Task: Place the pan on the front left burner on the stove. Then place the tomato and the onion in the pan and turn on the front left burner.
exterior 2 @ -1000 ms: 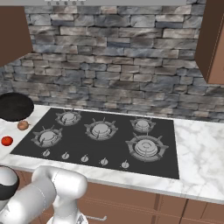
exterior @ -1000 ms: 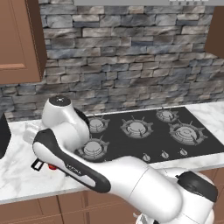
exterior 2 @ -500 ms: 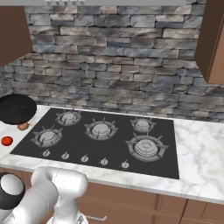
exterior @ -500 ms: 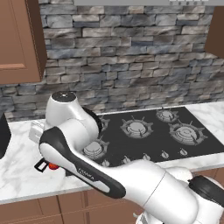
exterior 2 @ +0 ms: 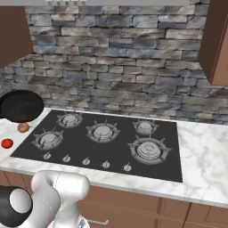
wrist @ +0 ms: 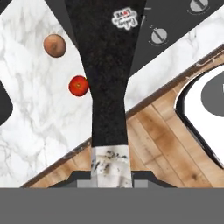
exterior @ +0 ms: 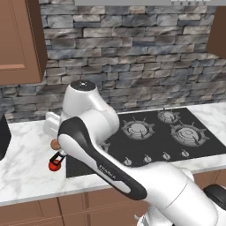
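Pan sits raised at the far left edge of the stove in the right base view; in the hand view its long black handle runs up from the gripper, clamped shut on the grey handle tip. Tomato and onion lie on the marble counter, slightly apart, left of the handle. Front left burner bare.

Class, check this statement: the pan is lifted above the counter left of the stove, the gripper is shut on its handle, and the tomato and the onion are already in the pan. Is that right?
Not quite. The tomato and the onion lie on the counter beside the stove, not in the pan; the right base view shows it. The rest stands: the gripper is shut on the pan's handle.
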You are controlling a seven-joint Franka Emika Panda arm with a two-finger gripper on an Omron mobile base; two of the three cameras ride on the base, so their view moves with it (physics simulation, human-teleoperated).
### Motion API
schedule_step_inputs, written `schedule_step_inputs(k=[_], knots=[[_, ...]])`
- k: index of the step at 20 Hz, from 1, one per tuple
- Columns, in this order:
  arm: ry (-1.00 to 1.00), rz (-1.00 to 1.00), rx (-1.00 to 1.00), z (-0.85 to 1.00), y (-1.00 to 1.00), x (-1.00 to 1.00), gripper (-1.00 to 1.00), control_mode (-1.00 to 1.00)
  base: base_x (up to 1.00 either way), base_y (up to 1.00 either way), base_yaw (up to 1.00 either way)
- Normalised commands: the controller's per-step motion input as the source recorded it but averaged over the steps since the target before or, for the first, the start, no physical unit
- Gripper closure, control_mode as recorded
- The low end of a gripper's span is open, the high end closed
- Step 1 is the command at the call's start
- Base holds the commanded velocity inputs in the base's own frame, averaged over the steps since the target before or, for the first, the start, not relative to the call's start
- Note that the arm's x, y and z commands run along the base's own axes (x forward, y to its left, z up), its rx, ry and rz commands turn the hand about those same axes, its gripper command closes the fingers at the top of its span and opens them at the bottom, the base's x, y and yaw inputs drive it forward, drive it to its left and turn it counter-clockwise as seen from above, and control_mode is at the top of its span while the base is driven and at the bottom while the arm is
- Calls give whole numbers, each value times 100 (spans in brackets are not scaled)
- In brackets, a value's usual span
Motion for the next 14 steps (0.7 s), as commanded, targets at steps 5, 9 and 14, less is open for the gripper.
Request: schedule_step_inputs(k=[5, 9, 14], knots=[[-12, -4, -4, 16, -44, -11, 100, -100, 0, 0, 0], [-11, 0, -1, 10, -54, 0, 100, -100, 0, 0, 0], [-2, 4, 0, 7, -52, 0, 100, -100, 0, 0, 0]])
